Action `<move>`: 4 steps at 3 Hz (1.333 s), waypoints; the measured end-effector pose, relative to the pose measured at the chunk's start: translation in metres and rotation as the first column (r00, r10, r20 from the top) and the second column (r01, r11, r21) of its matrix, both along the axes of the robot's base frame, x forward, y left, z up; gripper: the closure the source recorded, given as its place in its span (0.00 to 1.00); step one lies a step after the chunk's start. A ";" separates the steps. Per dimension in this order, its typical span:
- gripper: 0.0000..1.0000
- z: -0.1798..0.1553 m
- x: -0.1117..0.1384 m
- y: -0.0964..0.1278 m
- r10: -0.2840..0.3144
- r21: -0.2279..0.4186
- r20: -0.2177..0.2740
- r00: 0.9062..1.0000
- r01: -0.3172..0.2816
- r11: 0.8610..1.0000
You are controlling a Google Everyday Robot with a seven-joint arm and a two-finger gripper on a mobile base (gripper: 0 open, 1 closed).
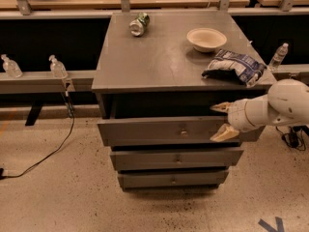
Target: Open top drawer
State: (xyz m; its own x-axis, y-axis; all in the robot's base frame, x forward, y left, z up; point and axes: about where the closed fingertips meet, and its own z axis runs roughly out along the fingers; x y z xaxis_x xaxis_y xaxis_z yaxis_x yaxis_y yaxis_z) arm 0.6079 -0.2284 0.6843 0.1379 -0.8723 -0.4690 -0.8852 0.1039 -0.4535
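Note:
The top drawer (145,131) is the widest grey front, with a small round metal knob (183,128) at its centre. It stands pulled out from the grey cabinet, with a dark gap above its front. My gripper (220,121) is at the drawer's right end, to the right of the knob. Its two cream fingers are spread, one above the drawer's top edge and one in front of the drawer face. It holds nothing.
Two narrower drawers (176,158) sit below. On the cabinet top (159,62) lie a crushed can (138,24), a white bowl (206,38) and a chip bag (234,66). Bottles (57,67) stand on the left rail. A cable (48,153) lies on the floor.

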 end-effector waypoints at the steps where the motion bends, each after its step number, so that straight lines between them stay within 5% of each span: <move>1: 0.39 -0.022 0.001 0.003 0.018 -0.017 -0.066 0.998 -0.019 1.000; 3: 0.39 -0.026 -0.037 0.034 0.076 -0.090 -0.144 0.987 -0.089 0.992; 4: 0.39 -0.010 -0.061 0.045 0.087 -0.109 -0.132 0.987 -0.102 0.989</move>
